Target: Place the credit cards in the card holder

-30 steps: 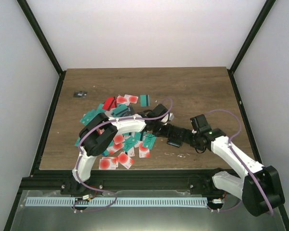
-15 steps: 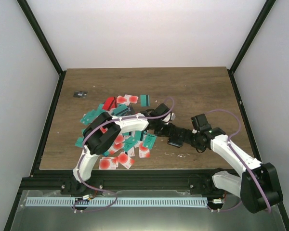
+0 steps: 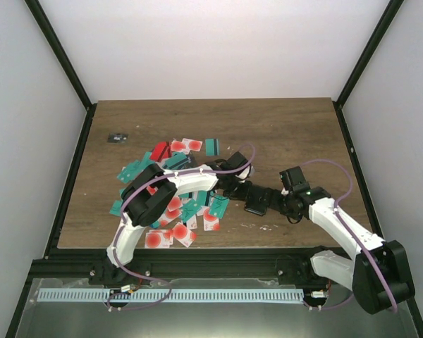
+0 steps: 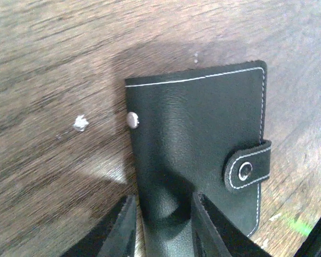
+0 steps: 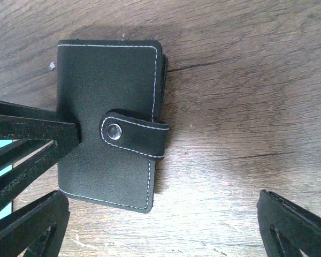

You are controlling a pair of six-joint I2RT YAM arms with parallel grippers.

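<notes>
Left fingers (image 4: 120,227) have narrowed, pinching one end of the closed black snap-tab leather card holder (image 4: 198,123) on the wooden desk (image 3: 289,127), likely steadying it for unsnapping; right fingers (image 5: 291,222) gape wide above it; teal, red and white plastic credit cards (image 3: 173,211) lie scattered to its left

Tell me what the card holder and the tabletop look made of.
The card holder: black leather or faux leather, can't tell which; matte fine grain, white edge stitching, a strap with a shiny metal-looking snap. The tabletop: brown wood or wood-look laminate; streaky grain lines, a soft sheen.
</notes>
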